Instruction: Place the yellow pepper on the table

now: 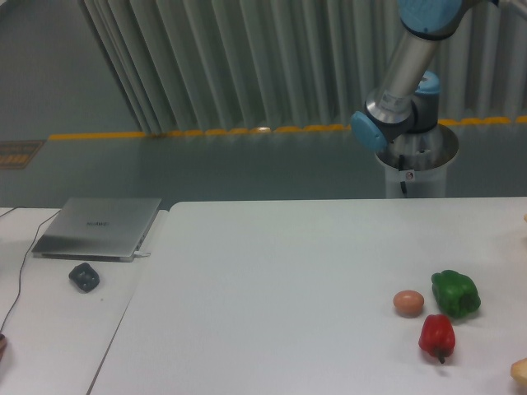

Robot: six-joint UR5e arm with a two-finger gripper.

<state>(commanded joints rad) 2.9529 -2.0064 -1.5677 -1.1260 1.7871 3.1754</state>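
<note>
Peppers green point(455, 294) and red point(436, 336) lie on the table point(272, 288) at near right – no yellow pepper in view. Arm point(403, 78) hangs at far right, gripper out of frame; we judge it open, carrying nothing.

Arm point(409, 59): silver tube slanting from 1 o'clock edge down to a blue-capped joint point(380, 125)
Base point(416, 160): upright, behind desk's far edge
Claw: out of frame
</note>
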